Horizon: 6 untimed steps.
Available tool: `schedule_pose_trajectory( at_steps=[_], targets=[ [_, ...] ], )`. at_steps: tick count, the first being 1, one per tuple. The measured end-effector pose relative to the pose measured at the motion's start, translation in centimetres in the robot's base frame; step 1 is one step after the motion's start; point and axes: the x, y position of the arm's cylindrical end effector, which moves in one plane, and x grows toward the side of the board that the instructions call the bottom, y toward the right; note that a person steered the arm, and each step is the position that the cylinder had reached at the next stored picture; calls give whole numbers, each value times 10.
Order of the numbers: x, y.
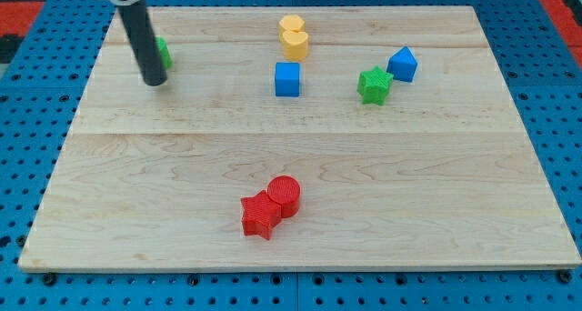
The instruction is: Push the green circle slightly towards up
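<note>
The green circle (164,53) lies near the board's upper left and is mostly hidden behind my dark rod. My tip (155,81) rests on the board just below the green circle, touching or nearly touching its lower edge. Only a sliver of green shows to the right of the rod.
Two yellow blocks (293,36) sit touching at the top centre. A blue cube (287,78) lies below them. A green star (374,85) and a blue block (403,64) touch at the right. A red star (260,215) and red circle (284,195) touch at the bottom centre.
</note>
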Motion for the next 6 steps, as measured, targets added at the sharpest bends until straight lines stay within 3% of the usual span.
schedule_pose_trajectory(
  at_steps=[1,2,3,4,6],
  targets=[
    [-28,-24],
    [-51,4],
    [-12,-4],
    [-8,40],
    [-57,46]
  ],
)
